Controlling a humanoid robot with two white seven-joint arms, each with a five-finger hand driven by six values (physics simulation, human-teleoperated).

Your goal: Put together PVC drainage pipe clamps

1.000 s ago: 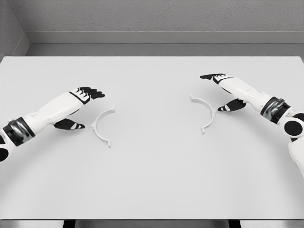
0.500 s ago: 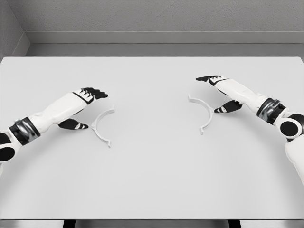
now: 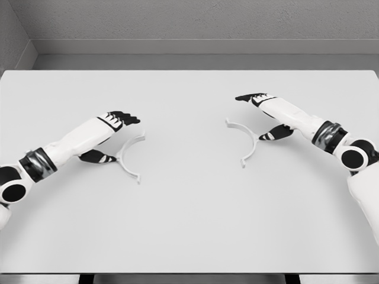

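Two white half-ring clamp pieces lie flat on the white table (image 3: pixel 189 225). The left clamp half (image 3: pixel 125 167) opens toward the right, and my left hand (image 3: pixel 122 139) is at its outer curve. That hand's fingers hover spread above the piece and its thumb rests against the back of the arc. The right clamp half (image 3: pixel 253 142) opens toward the left. My right hand (image 3: pixel 253 118) is open over it, fingers stretched above its upper end and thumb against its outer side. Neither piece is lifted.
A wide gap of bare tabletop separates the two halves. A grey wall (image 3: pixel 195 23) runs behind the table's far edge, and the near edge lies along the bottom of the view.
Both hands have moved inward. The right clamp half has slid left with the right hand's thumb behind it. The left half has shifted slightly right.
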